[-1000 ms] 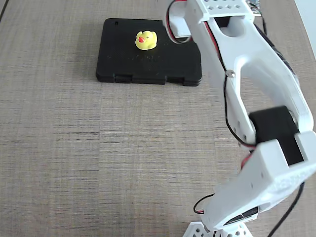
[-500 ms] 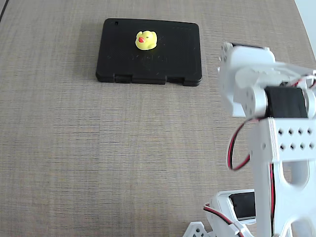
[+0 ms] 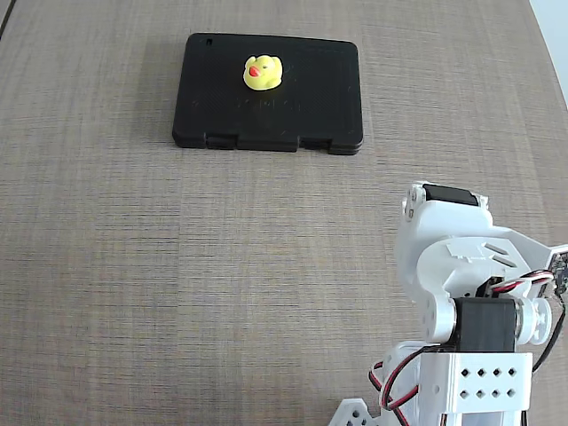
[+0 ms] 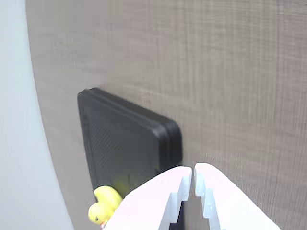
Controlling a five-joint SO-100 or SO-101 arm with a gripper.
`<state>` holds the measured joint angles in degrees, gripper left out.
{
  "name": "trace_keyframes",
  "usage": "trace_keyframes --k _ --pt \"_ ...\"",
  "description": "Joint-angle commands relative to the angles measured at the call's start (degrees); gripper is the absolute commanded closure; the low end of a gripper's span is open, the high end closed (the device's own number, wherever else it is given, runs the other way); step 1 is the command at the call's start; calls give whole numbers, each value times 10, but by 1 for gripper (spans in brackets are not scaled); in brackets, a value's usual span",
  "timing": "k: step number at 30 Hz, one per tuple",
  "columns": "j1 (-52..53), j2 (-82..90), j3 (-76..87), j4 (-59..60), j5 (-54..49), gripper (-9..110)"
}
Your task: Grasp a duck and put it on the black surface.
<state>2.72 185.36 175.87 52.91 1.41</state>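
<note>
The yellow duck (image 3: pixel 263 72) with a red-orange beak sits upright on the black surface (image 3: pixel 302 106), near the slab's far middle in the fixed view. The slab lies flat on the table at the top centre, notched edge toward the arm. In the wrist view the duck (image 4: pixel 106 204) shows at the bottom left on the black surface (image 4: pixel 124 143). My gripper (image 4: pixel 193 171) rises from the bottom edge of the wrist view, white jaws nearly together and empty, well away from the duck. In the fixed view only the folded white arm (image 3: pixel 461 266) shows at the lower right; the fingers are hidden.
The wood-grain table (image 3: pixel 177 266) stretches wide between the arm and the slab. A pale floor or wall strip (image 4: pixel 19 143) shows past the table's edge on the left of the wrist view, and at the top right corner of the fixed view.
</note>
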Motion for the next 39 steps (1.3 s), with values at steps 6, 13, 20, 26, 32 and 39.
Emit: trace_keyframes --k 6,13,20,26,32,39 --pt "17 69 39 3 4 102" --pt "10 70 27 43 4 102" --pt "-12 70 22 59 4 102" --pt "-29 70 21 61 4 102" --pt "-28 70 21 59 2 102" --pt "-28 71 24 53 3 102"
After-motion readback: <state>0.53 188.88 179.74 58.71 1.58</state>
